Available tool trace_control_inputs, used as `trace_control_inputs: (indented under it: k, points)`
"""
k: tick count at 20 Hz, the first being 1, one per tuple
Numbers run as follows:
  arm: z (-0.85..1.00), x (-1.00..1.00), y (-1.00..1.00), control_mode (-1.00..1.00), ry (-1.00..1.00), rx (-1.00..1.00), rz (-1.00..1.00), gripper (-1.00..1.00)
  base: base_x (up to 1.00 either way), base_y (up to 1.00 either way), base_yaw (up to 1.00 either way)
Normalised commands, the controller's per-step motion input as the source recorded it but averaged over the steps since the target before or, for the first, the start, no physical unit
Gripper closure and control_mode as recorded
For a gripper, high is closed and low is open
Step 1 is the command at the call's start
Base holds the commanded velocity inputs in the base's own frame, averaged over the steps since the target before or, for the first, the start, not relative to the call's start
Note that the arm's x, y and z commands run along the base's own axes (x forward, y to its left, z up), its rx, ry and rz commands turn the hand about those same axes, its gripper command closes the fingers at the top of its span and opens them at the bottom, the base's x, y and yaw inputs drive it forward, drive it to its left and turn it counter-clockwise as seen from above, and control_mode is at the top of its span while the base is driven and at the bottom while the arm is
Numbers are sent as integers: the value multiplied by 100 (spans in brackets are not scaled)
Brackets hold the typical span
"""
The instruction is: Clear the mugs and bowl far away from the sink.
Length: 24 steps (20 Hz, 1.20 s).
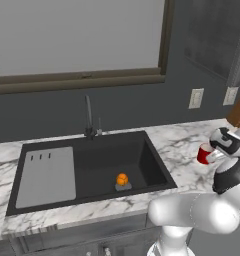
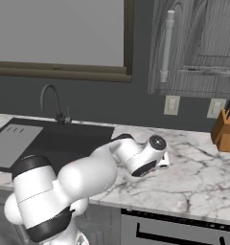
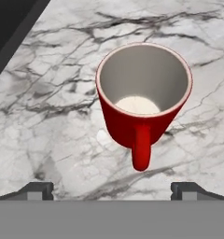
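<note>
A red mug [image 3: 143, 105] with a white inside stands upright on the marble counter [image 3: 48, 121], its handle turned toward the hand camera. My gripper [image 3: 112, 191] hovers over it, open, with its fingertips [image 3: 37, 190] wide apart on the near side of the mug and nothing between them. In the left base view the mug [image 1: 204, 154] shows right of the black sink [image 1: 107, 165], partly behind my hand [image 1: 226, 142]. A corner of the sink [image 3: 9, 28] shows at the hand view's top left. The bowl is out of view.
A grey drainboard [image 1: 47, 175] fills the sink's left part and a dark faucet [image 1: 89, 120] stands behind it. A small orange object [image 1: 122, 180] lies in the basin. A wooden knife block [image 2: 225, 129] stands at the counter's far right, below the upper cabinets [image 2: 203, 43].
</note>
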Motion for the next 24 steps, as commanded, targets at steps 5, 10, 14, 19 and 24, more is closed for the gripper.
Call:
trace_control_inputs:
  k: [5, 10, 14, 19, 24]
  points:
    - [-13, 6, -7, -100, 1, -2, 0, -100, 0, 0, 0]
    - [0, 3, -3, -100, 6, 0, 0, -100, 0, 0, 0]
    - [1, 2, -4, -100, 8, 2, 0, -100, 0, 0, 0]
    - [1, 0, -11, -100, 9, 3, 0, -100, 0, 0, 0]
    - [0, 8, -7, -100, 4, 1, 0, -100, 0, 0, 0]
